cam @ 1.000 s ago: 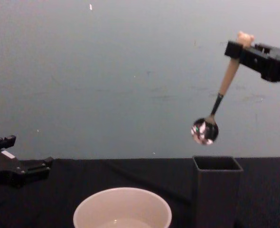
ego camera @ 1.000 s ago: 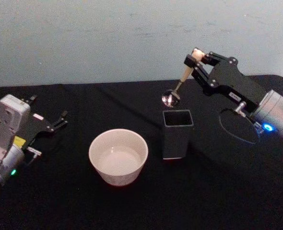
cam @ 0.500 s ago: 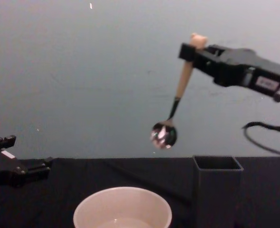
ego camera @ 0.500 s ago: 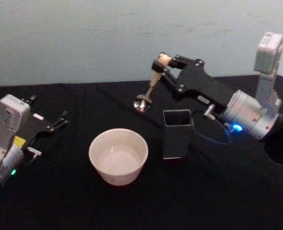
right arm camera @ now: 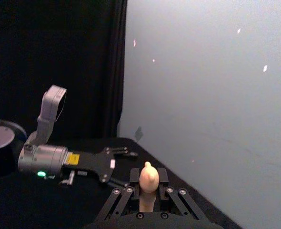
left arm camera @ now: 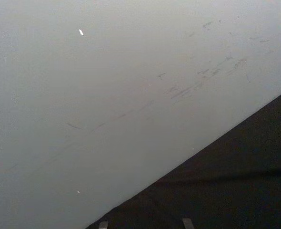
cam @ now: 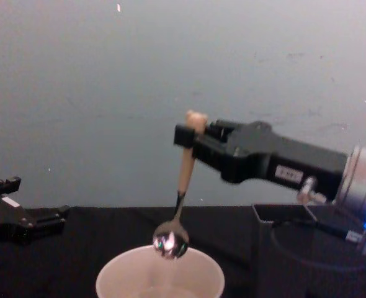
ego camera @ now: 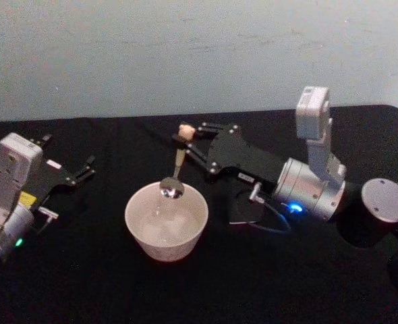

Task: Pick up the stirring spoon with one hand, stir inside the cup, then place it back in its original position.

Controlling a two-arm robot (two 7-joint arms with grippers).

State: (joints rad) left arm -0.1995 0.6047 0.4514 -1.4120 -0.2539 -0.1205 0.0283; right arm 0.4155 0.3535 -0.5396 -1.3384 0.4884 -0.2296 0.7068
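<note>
- Right gripper [ego camera: 181, 140] [cam: 187, 134]: clamped on spoon handle top, bear head above jaws.
- Left gripper [ego camera: 69, 162]: parked at table's [ego camera: 84, 283] left, fingers apparently spread.
- Cup [ego camera: 162, 246] [cam: 128, 272]: spoon bowl at rim height over far side. Off-centre descent could knock rim and tip cup.
- Holder [cam: 276, 261]: cable [cam: 319, 227] crosses in front, could snag on return.
- Spoon [ego camera: 175, 172] [cam: 182, 183]: pinched at top only, may swivel while stirring.
- Labels: white tag [cam: 288, 172] on right gripper and yellow sticker [ego camera: 27, 199] on left arm, both unreadable.

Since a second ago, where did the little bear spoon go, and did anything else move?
The right gripper swung to the robot's left and down, carrying the stirring spoon from above the holder to the cup; its steel bowl now hangs at the cup's rim. It kept hold of the handle below the bear head. The cup, the holder and the left gripper, parked on the left, stayed put.
</note>
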